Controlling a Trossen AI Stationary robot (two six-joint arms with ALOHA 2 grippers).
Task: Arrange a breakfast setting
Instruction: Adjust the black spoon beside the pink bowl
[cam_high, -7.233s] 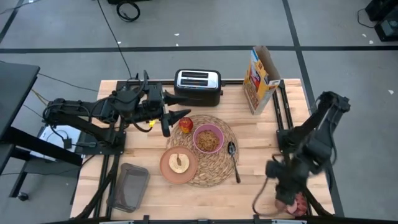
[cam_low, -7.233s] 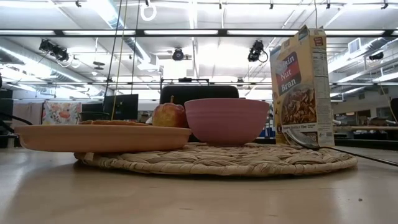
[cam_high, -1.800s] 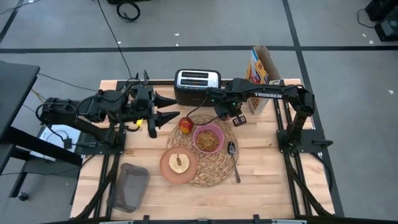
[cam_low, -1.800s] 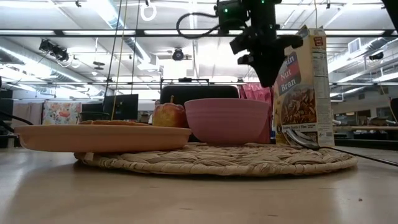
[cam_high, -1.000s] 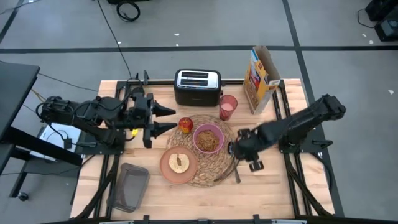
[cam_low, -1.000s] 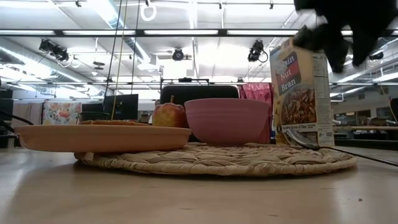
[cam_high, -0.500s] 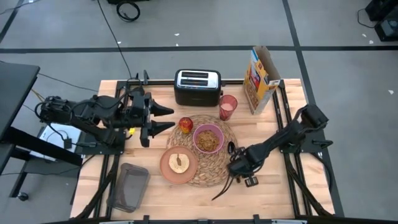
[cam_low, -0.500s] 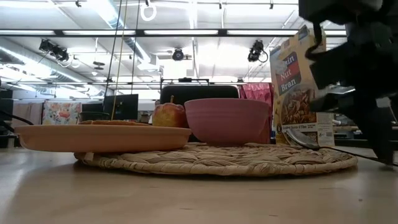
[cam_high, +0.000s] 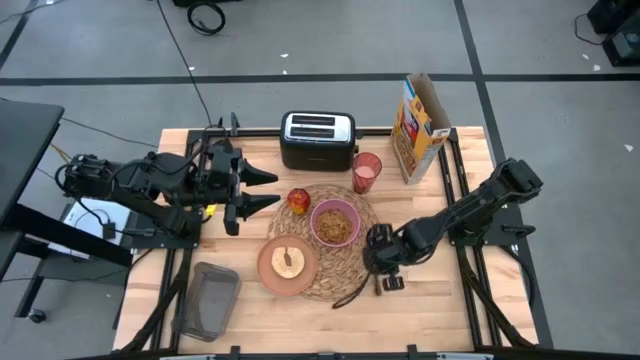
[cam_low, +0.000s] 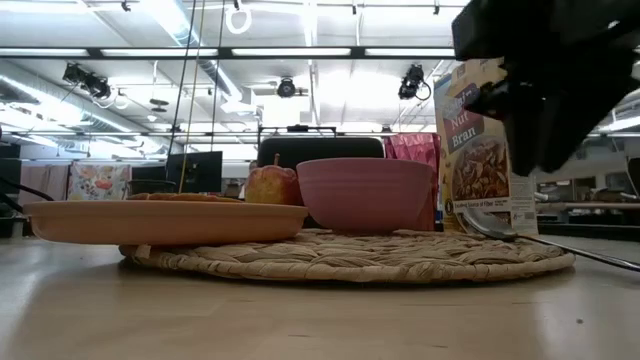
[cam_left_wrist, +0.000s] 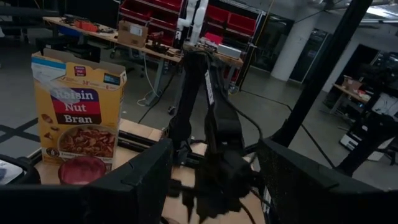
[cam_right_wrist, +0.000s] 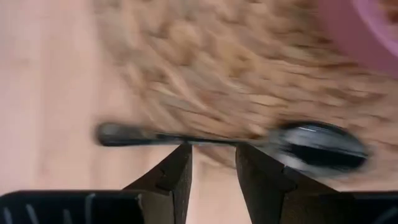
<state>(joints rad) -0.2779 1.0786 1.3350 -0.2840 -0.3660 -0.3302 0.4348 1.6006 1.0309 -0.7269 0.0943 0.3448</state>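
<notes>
The slim metal spoon (cam_right_wrist: 249, 140) lies at the placemat's four o'clock edge, bowl end on the large round woven straw placemat (cam_high: 330, 250), handle running off onto the bare light wooden table (cam_high: 430, 300). The right gripper (cam_right_wrist: 212, 163) hangs just above the handle, its two dark fingers parted by a narrow gap that runs along the shaft, with nothing between them yet. In the high view that gripper (cam_high: 383, 258) sits beside the small pink bowl (cam_high: 335, 222) of cereal.

The spoon looks light, rigid and slick (polished metal on wood gives little to bite on), and it lies nearly flat, so I judge a pinch across the thin shaft near mid-handle the safest hold; the rounded bowl end would likely skid out.

The left gripper (cam_high: 268, 190) waits at the placemat's ten o'clock, fingers spread wide and empty, near the red apple (cam_high: 298, 200). The translucent pink tumbler (cam_high: 366, 172) stands at one o'clock, the salmon-brown plate (cam_high: 288, 264) at seven.
</notes>
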